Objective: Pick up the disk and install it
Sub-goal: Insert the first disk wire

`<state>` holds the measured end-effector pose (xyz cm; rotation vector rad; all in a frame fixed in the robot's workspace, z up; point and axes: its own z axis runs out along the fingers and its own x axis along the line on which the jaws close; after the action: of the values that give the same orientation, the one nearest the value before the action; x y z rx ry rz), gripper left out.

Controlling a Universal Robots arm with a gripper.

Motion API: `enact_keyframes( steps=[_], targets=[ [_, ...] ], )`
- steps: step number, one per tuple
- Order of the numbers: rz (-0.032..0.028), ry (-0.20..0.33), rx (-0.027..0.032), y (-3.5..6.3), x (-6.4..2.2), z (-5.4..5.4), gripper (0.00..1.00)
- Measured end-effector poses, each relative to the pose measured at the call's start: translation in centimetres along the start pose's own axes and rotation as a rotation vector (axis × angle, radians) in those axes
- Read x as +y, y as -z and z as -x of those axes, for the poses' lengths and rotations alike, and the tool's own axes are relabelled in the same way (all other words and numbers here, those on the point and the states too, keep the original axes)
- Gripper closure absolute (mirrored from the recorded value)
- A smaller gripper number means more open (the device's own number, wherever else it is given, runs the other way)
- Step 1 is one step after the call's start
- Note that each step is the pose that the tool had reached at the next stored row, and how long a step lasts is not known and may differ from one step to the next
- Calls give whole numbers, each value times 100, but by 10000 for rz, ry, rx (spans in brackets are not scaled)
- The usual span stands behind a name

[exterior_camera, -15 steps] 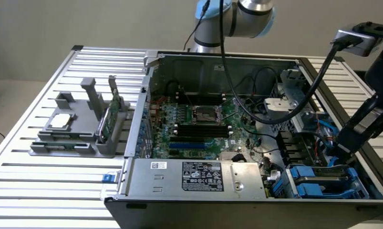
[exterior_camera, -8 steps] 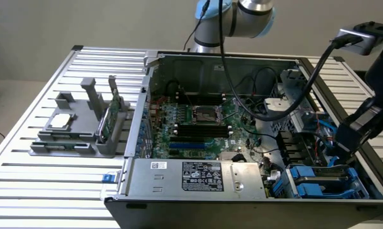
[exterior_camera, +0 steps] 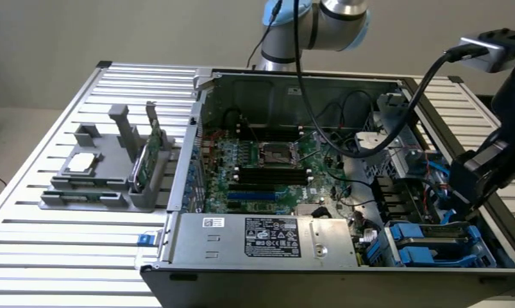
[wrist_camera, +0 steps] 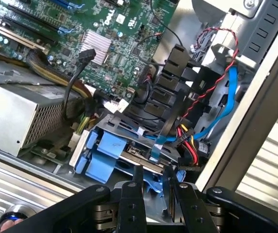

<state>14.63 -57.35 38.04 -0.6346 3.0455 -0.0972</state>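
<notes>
- Install step, I judge: gripper (wrist_camera: 152, 175) part open just above the disk's (wrist_camera: 129, 156) blue frame, with the disk lying in the drive bay (wrist_camera: 115, 121) beside the power supply (wrist_camera: 17, 121)
- Seating calls for a straight push clear of the cables (wrist_camera: 190, 148)

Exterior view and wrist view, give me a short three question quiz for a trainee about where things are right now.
1. True or false: the gripper is beside the blue drive frames in the computer case.
2. The grey rack stands: A inside the case; B on the table, on the exterior view's left of the case; C in the gripper.
3. What colour is the main circuit board inside the case?
Key: 1 true; 2 B; 3 green.
</notes>
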Motion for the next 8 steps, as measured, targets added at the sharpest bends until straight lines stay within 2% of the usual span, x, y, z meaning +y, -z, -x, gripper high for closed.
enact_keyframes(
  steps=[4,8],
  targets=[
    [-28,-556,-7,0,0,0,69],
    [-49,-1172,12,0,1,-1,69]
  ],
)
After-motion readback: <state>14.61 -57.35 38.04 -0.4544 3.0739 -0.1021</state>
